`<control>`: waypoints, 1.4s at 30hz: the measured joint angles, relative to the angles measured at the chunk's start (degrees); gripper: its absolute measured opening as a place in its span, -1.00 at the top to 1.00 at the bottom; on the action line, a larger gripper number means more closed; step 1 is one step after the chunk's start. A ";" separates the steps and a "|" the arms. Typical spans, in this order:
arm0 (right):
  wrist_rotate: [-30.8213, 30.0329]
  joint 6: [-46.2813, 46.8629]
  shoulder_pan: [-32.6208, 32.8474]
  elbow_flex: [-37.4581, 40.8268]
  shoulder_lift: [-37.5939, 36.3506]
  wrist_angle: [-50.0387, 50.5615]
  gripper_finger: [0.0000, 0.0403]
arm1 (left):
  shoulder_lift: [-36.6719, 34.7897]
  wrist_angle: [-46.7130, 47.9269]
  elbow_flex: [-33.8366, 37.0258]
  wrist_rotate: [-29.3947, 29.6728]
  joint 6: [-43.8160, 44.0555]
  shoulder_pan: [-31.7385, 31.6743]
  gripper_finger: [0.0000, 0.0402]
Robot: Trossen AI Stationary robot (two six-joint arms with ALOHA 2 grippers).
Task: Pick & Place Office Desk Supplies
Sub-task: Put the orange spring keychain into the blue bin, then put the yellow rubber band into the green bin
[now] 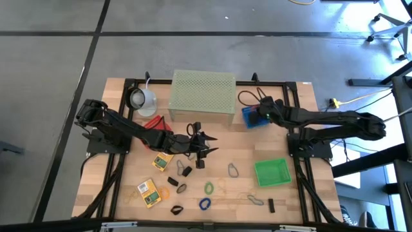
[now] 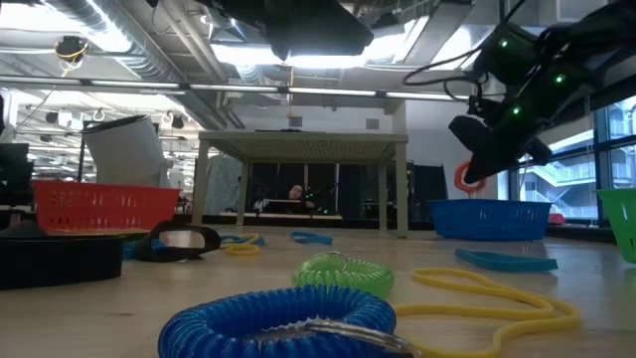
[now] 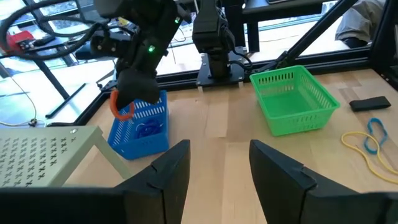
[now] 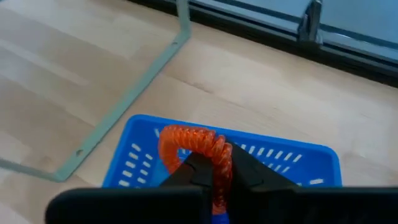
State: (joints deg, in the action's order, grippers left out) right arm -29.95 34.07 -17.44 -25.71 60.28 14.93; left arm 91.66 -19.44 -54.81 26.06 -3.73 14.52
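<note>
My right gripper [image 4: 213, 177] is shut on an orange coiled loop [image 4: 194, 144] and hovers over the blue basket [image 1: 251, 118] at the back of the table, right of the pale green stand [image 1: 201, 95]. The left wrist view shows the same loop [image 3: 119, 107] above the basket's rim [image 3: 138, 106]. My left gripper [image 1: 205, 145] waits open at mid-table, its fingers [image 3: 175, 167] apart with nothing between them. Loose supplies lie on the near half: yellow packets [image 1: 162, 159], a green loop [image 1: 209, 187], a blue loop [image 1: 205, 203] and black clips [image 1: 187, 171]. My right gripper pinches one stretch of the orange loop's coil [image 4: 221, 163] between its two fingers. The fingers slant down, coming from the table's right. The rest of the loop curves out past the fingertips, lifted clear above the blue basket.
A green basket [image 1: 271, 172] stands at the near right, a red basket [image 1: 152, 122] and a white cup [image 1: 141, 98] at the back left. A yellow and a blue band [image 3: 367, 140] lie beside the green basket. Bare wood shows at mid-table.
</note>
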 joint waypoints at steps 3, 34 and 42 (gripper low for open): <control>0.92 0.04 -0.78 0.00 1.01 0.00 0.83 | 0.00 0.00 0.00 0.00 0.00 0.00 0.21; 17.53 -1.71 3.95 -10.68 0.98 5.23 0.27 | 0.15 26.15 0.00 -4.63 13.50 -0.76 0.20; 12.68 1.81 14.15 -10.80 0.56 5.21 0.27 | 1.45 39.00 -0.01 0.05 20.60 -0.25 0.20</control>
State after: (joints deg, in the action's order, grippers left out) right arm -17.28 35.88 -3.29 -36.51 60.84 20.14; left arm 93.11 19.56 -54.82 26.11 16.87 14.27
